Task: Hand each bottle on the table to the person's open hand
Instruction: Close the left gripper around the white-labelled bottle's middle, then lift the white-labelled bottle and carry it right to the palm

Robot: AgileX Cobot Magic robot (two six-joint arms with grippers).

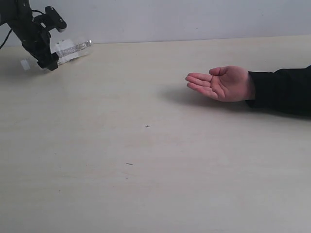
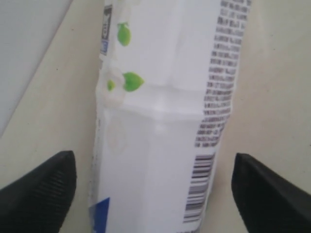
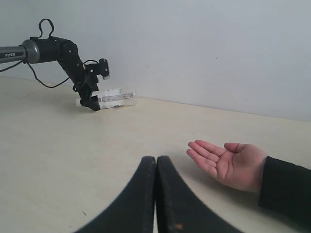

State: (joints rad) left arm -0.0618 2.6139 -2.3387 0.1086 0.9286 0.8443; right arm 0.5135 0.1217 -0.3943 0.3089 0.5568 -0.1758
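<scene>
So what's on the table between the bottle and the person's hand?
Nothing: only bare table lies between the bottle and the open hand, as the exterior view shows.

Robot lab or test bench, by the look of it. Broad pale table (image 1: 146, 184) set against plain grey-white wall (image 3: 218, 48). Black jointed robot arm (image 3: 65, 51) over table near wall, maker's lettering (image 3: 10, 55) on grey link. Flat, even indoor light.

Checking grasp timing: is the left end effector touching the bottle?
Apart. Left wrist view shows table between the bottle and each finger of the left end effector.
</scene>
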